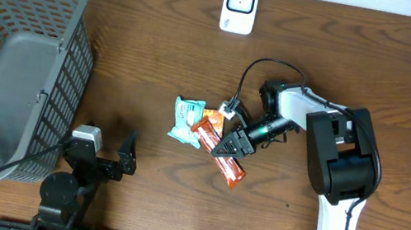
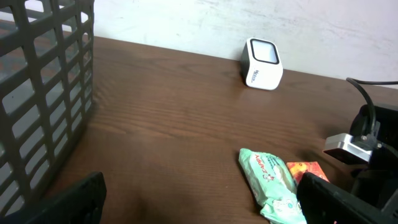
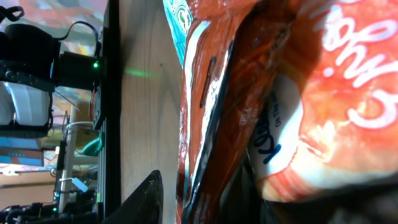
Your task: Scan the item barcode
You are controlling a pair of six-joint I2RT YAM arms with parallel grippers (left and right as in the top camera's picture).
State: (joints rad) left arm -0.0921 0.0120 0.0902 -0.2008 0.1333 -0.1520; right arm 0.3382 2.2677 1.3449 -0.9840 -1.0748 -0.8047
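A dark brown wood-grain table [image 1: 157,57] fills the overhead view, evenly lit, with soft glare at 12 o'clock. Beyond its 12 o'clock edge stands a white, faintly scuffed wall [image 2: 186,25]

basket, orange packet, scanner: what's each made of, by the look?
Basket: grey moulded plastic, matt, rigid lattice walls. Orange packet: thin plastic film, glossy, creased with highlights. Scanner: white hard plastic shell, smooth, probably with a glassy front window.
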